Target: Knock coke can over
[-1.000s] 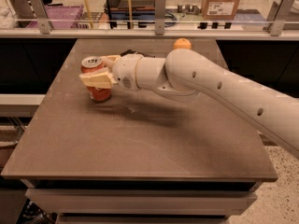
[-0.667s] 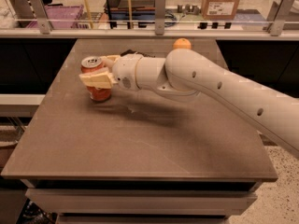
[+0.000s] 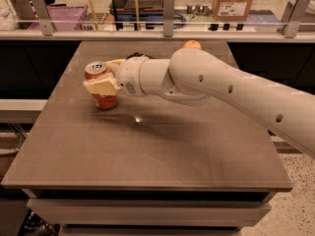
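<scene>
The coke can (image 3: 105, 101), red-orange with a silver top, stands upright on the left part of the brown table (image 3: 147, 156). My gripper (image 3: 100, 77) is at the can, reaching in from the right on the white arm (image 3: 221, 85). One cream finger (image 3: 101, 86) lies across the can's front side and the other finger (image 3: 115, 63) sits behind it, so the fingers close on the can's upper half. The can's base rests on the table.
A round orange fruit (image 3: 192, 44) sits at the table's far edge behind the arm. A dark flat packet (image 3: 136, 55) peeks out behind the wrist. A rail with posts (image 3: 169, 14) and shelves with boxes lie beyond the table.
</scene>
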`<state>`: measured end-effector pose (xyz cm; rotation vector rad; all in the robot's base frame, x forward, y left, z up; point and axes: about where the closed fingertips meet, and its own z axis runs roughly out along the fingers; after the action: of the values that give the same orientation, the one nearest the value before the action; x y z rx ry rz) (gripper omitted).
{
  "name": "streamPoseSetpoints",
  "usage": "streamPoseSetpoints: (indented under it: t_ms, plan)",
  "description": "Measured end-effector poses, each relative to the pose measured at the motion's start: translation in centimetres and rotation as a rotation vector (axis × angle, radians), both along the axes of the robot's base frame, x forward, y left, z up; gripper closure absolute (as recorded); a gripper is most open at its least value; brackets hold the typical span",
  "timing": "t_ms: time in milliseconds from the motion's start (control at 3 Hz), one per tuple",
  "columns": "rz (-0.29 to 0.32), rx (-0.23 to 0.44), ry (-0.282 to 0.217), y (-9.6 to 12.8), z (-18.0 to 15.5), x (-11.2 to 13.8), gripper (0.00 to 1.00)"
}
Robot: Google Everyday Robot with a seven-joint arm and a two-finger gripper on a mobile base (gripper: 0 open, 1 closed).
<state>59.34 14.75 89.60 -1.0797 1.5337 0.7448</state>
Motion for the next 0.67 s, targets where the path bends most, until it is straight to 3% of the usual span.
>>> streamPoseSetpoints:
  t_ms: [667]
  plan:
    - [-0.046,-0.151,0.033,-1.44,1.67,-0.61,1.00]
